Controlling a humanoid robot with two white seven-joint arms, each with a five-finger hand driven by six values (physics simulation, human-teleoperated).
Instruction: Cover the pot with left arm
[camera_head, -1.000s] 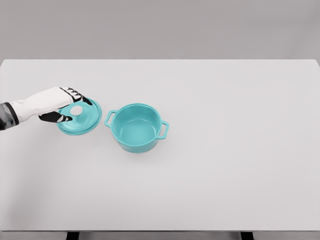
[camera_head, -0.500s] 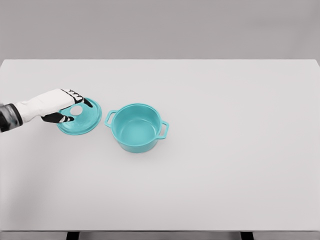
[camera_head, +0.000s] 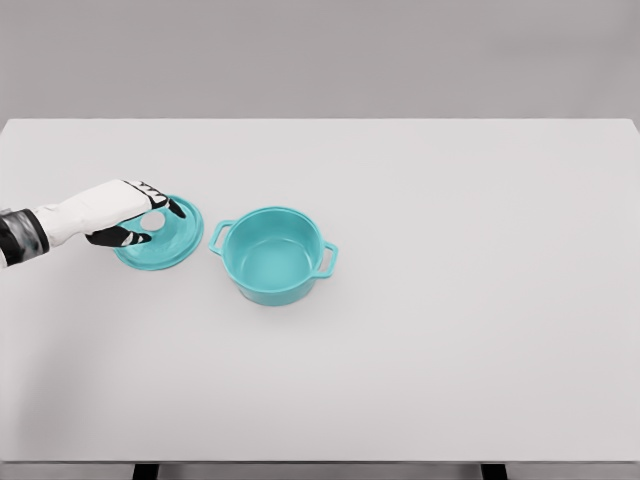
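Note:
A teal pot (camera_head: 272, 255) with two side handles stands open near the middle left of the white table (camera_head: 450, 300). Its teal lid (camera_head: 165, 240) with a pale round knob lies flat on the table just left of the pot. My left hand (camera_head: 150, 215) comes in from the left edge and sits over the lid's left part, with its fingers curled around the knob. The lid rests on the table. The right arm does not show.
My left hand has stayed about where it was and its fingers are still around the lid's knob. Lid and pot have not moved.

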